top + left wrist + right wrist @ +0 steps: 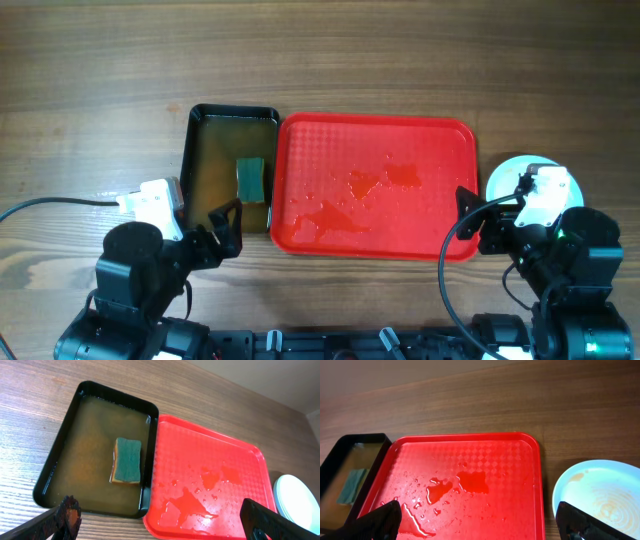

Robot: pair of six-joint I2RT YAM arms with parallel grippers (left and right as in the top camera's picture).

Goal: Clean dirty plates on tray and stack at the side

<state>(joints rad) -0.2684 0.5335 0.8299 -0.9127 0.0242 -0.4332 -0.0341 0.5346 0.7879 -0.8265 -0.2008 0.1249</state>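
The red tray lies mid-table with puddles of water on it and no plates; it also shows in the left wrist view and the right wrist view. The pale plates sit stacked on the table right of the tray, partly under my right arm; the top one has faint orange-brown streaks. The stack's edge shows in the left wrist view. My left gripper is open and empty near the basin's front edge. My right gripper is open and empty above the tray's right edge.
A black basin of brownish water lies against the tray's left side, with a green and yellow sponge in it. The sponge also shows in the left wrist view. Wooden table all around.
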